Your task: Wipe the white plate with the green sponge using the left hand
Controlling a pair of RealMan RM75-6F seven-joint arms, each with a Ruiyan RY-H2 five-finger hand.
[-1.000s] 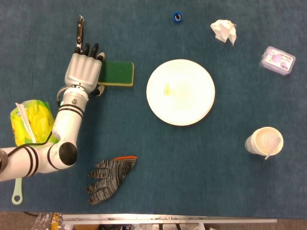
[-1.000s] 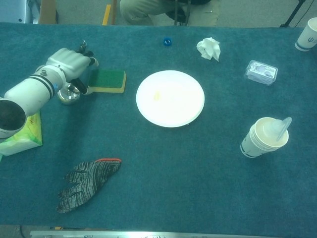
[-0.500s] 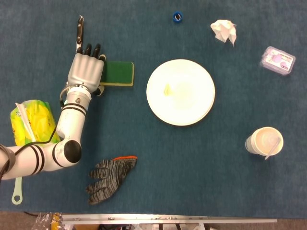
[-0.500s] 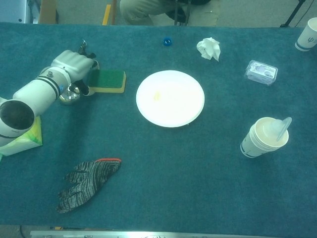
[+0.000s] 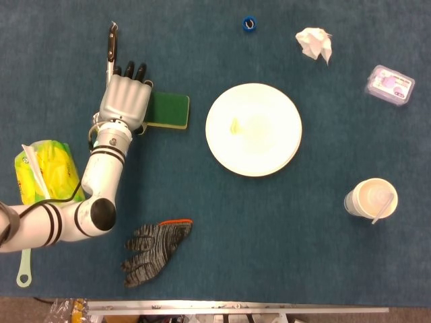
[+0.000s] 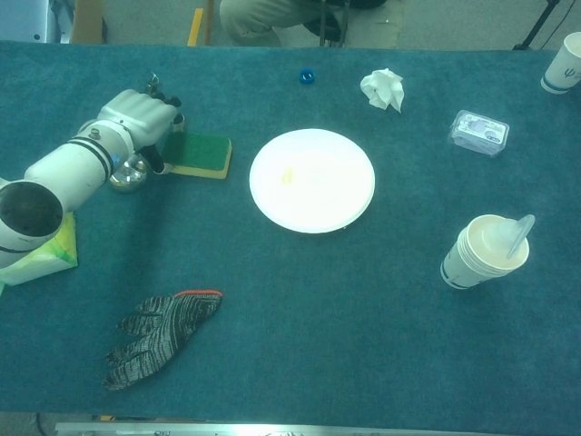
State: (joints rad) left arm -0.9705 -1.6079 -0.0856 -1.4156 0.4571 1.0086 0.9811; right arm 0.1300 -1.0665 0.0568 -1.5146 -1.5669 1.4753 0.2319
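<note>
The green sponge (image 5: pixel 170 111) (image 6: pixel 201 153), yellow along its edge, lies slightly skewed on the blue cloth, left of the white plate (image 5: pixel 253 129) (image 6: pixel 311 179). A faint yellowish smear marks the plate. My left hand (image 5: pixel 124 101) (image 6: pixel 136 113) lies palm down over the sponge's left end, fingers stretched toward the far side. Its thumb sits at the sponge's near left corner. Thumb and index finger are closing on the sponge's near and far edges. The right hand is out of both views.
A dark-handled tool (image 5: pixel 112 47) lies beyond the left fingertips, and a small metal dish (image 6: pixel 127 173) sits under the wrist. A yellow-green bag (image 5: pixel 44 171), striped glove (image 5: pixel 153 251), paper cup (image 5: pixel 372 200), crumpled tissue (image 5: pixel 314 43), purple box (image 5: pixel 389 86) and blue ring (image 5: pixel 249 24) surround the plate.
My left hand has slid right onto the sponge's left end. The sponge has shifted a little nearer and turned slightly.
</note>
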